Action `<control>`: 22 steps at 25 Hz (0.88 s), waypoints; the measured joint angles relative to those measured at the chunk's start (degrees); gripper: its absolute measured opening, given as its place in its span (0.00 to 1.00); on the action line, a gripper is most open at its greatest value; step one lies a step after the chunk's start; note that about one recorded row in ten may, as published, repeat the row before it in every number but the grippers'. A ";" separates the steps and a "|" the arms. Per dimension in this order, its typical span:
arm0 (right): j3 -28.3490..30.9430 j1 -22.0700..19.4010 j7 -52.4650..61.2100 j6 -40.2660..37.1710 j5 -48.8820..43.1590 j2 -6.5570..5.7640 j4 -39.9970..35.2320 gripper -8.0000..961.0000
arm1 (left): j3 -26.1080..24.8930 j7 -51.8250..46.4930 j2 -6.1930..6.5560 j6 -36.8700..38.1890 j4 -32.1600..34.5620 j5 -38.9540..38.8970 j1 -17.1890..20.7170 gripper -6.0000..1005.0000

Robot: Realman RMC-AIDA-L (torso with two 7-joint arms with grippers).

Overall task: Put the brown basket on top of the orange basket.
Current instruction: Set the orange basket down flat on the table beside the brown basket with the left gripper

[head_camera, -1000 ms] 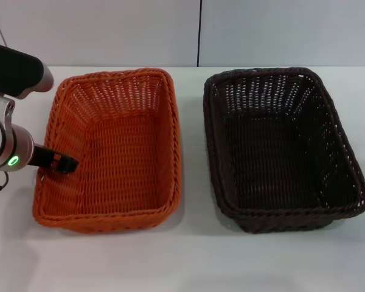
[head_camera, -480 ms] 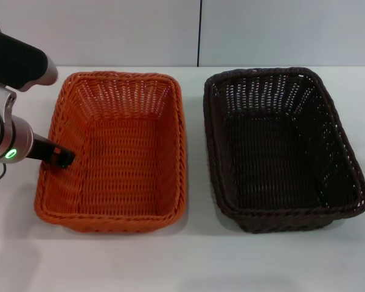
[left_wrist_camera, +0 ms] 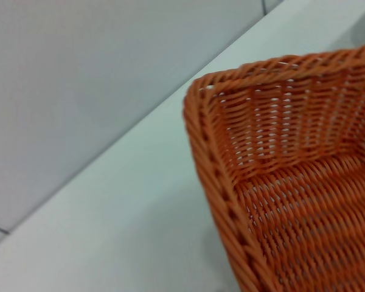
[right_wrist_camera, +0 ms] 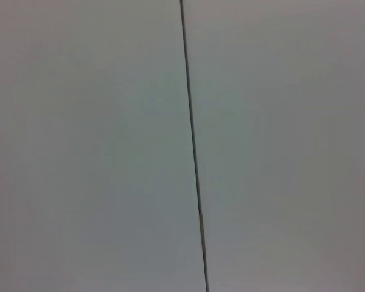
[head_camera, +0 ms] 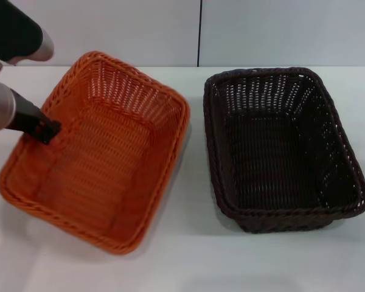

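Note:
The orange basket point(head_camera: 103, 164) is at the left of the white table, turned askew and raised on its left side. My left gripper point(head_camera: 47, 130) is shut on the left wall of its rim and holds it up. The left wrist view shows a corner of the orange basket point(left_wrist_camera: 292, 201) close up, with the table below it. The brown basket point(head_camera: 280, 152) stands flat on the table at the right, empty and apart from the orange one. My right gripper is out of view; the right wrist view shows only the wall.
The white table point(head_camera: 194, 261) has bare surface in front of and between the baskets. A grey wall with a dark vertical seam point(head_camera: 200, 33) stands behind the table.
My left gripper has moved up and to the left with the orange basket's rim, lifting and turning the basket. The brown basket has not moved.

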 joint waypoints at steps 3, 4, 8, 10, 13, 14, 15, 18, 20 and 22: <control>0.00 -0.01 0.00 0.07 0.23 0.00 -0.13 0.83 | -1.95 3.23 0.03 -2.70 -1.66 -0.05 -0.91 0.28; -0.03 -0.09 0.00 0.27 0.46 0.00 -0.15 0.83 | -3.08 5.07 0.05 -4.21 -2.67 -0.17 -1.38 0.27; -0.05 -0.23 0.00 0.42 0.65 0.06 -0.19 0.83 | -6.54 12.79 0.04 -9.87 -6.23 -1.92 -3.25 0.23; -0.02 -0.32 0.01 0.44 0.68 0.07 -0.28 0.83 | -7.67 16.23 0.04 -12.24 -7.00 -3.56 -4.19 0.21; -0.08 -0.42 0.00 0.44 0.68 0.08 -0.56 0.83 | -8.57 20.71 0.03 -15.59 -7.30 -5.97 -6.00 0.19; -0.17 -0.43 0.00 0.44 0.68 0.08 -0.84 0.83 | -8.57 21.39 0.04 -16.19 -7.23 -6.22 -6.45 0.19; -0.17 -0.43 0.00 0.44 0.68 0.08 -0.84 0.83 | -8.52 22.37 0.04 -17.06 -7.06 -6.57 -7.29 0.18; -0.32 -0.44 0.00 0.29 0.68 0.08 -1.16 0.83 | -7.52 24.17 -0.06 -18.82 -6.59 -6.80 -9.43 0.17; -0.37 -0.48 0.00 0.26 0.69 0.08 -1.20 0.83 | -6.78 24.72 -0.03 -19.61 -6.46 -6.82 -10.86 0.17; -0.49 -0.66 0.00 0.21 0.69 0.09 -1.20 0.83 | -6.61 25.37 -0.01 -20.53 -6.51 -6.93 -12.11 0.17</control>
